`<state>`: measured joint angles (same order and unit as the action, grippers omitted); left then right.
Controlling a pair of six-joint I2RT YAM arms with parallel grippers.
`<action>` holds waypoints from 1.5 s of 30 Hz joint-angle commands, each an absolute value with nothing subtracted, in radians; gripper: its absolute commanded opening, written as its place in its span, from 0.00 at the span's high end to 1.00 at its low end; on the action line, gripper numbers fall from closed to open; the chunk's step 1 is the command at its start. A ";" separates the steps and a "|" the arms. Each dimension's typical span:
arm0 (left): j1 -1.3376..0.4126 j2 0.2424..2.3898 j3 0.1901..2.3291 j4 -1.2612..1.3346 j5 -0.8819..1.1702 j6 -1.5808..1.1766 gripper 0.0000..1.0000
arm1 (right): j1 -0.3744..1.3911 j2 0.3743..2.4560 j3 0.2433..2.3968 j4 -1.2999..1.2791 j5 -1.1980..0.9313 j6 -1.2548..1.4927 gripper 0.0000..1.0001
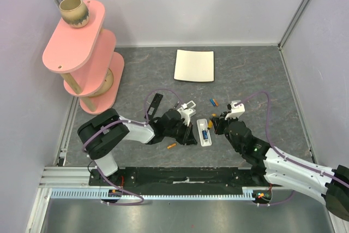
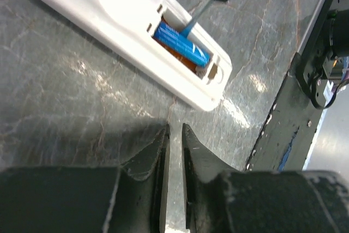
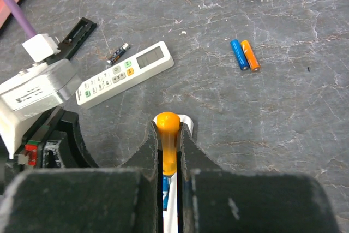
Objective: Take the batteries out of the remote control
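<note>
The white remote control (image 1: 204, 132) lies back-up between my arms, its battery bay open. In the left wrist view the remote control (image 2: 109, 15) holds a blue cell (image 2: 181, 45) with orange showing under it. My right gripper (image 3: 168, 126) is shut on an orange-handled tool (image 3: 168, 135). The tool's thin shaft (image 2: 193, 17) reaches into the bay against the blue cell. My left gripper (image 2: 174, 129) is shut and empty, just left of the remote, low over the table. A blue and an orange cell (image 3: 244, 54) lie side by side beyond the remote. One orange cell (image 1: 171, 146) lies near my left arm.
A second white remote (image 3: 124, 73) with buttons and a display lies just behind my left gripper, a small dark piece (image 3: 118, 54) by it. A flat black bar (image 1: 155, 103) lies further left. A white plate (image 1: 194, 65) sits at the back. A pink shelf (image 1: 82, 53) with a cup stands far left.
</note>
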<state>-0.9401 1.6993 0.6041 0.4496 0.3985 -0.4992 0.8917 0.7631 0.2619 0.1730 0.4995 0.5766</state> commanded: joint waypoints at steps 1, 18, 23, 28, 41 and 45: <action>-0.920 1.755 0.666 0.396 0.397 -0.503 0.79 | 0.893 0.802 0.229 0.236 0.420 0.653 1.00; -0.914 1.804 0.686 0.365 0.370 -0.512 0.78 | 0.887 0.746 0.195 0.276 0.425 0.712 1.00; -0.914 1.718 0.663 0.354 0.357 -0.480 0.64 | 0.887 0.724 0.229 0.252 0.426 0.678 1.00; -0.913 1.591 0.621 0.393 0.354 -0.462 0.44 | 0.885 0.695 0.261 0.245 0.425 0.638 1.00; -0.899 0.970 0.463 0.185 0.014 -0.336 0.05 | 0.885 0.658 0.324 0.178 0.408 0.600 1.00; -0.896 0.873 0.486 0.032 -0.077 -0.279 0.02 | 0.885 0.695 0.339 0.198 0.364 0.597 1.00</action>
<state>-0.9024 0.9291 0.4755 0.2184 0.0837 -0.3840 0.8825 0.6693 0.2855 0.1841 0.4114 0.6098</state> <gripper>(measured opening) 0.973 0.056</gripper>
